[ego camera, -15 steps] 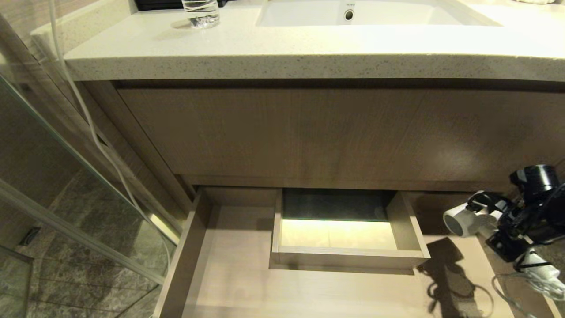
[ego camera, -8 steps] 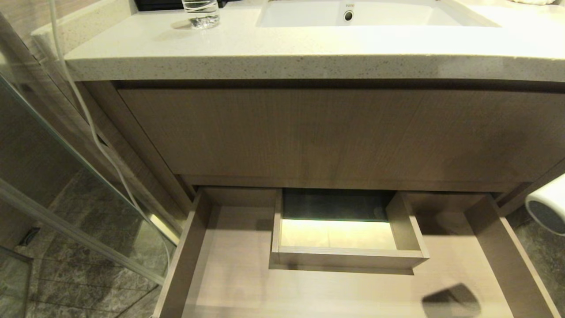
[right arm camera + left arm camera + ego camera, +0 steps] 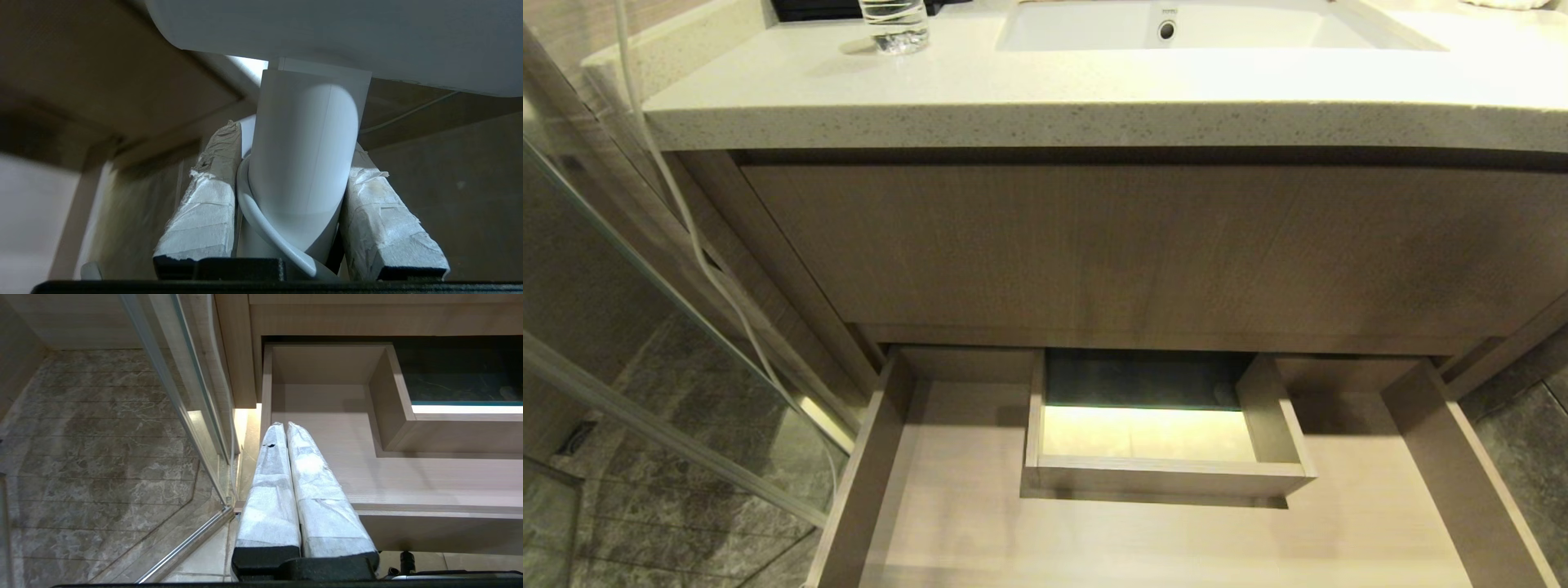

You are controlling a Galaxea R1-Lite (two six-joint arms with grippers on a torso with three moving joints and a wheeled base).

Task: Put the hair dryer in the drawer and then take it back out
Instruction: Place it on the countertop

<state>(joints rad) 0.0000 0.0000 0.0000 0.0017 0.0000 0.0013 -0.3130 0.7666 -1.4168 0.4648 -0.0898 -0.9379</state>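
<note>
The wood-grain drawer [image 3: 870, 482] stands pulled out under the vanity, and nothing lies on the part of its floor that shows. A boxed cutout [image 3: 1152, 433] sits at its middle back. The white hair dryer [image 3: 304, 155] appears only in the right wrist view. There my right gripper [image 3: 294, 139] is shut on its handle, with the barrel above the fingers and the cord looping past them. Neither the right gripper nor the dryer is in the head view. My left gripper [image 3: 286, 425] is shut and empty, parked near the drawer's [image 3: 408, 477] front left corner.
A tall wood-grain front panel [image 3: 1143, 245] rises behind the drawer, under the stone countertop [image 3: 1094, 106]. On top are a sink [image 3: 1201, 24] and a glass [image 3: 894, 24]. At the left are a glass shower door [image 3: 645, 327] and a hanging white cable [image 3: 698, 245].
My right gripper, holding the hair dryer, has moved from the drawer's right end up and out of the head view. Its shadow has left the drawer floor.
</note>
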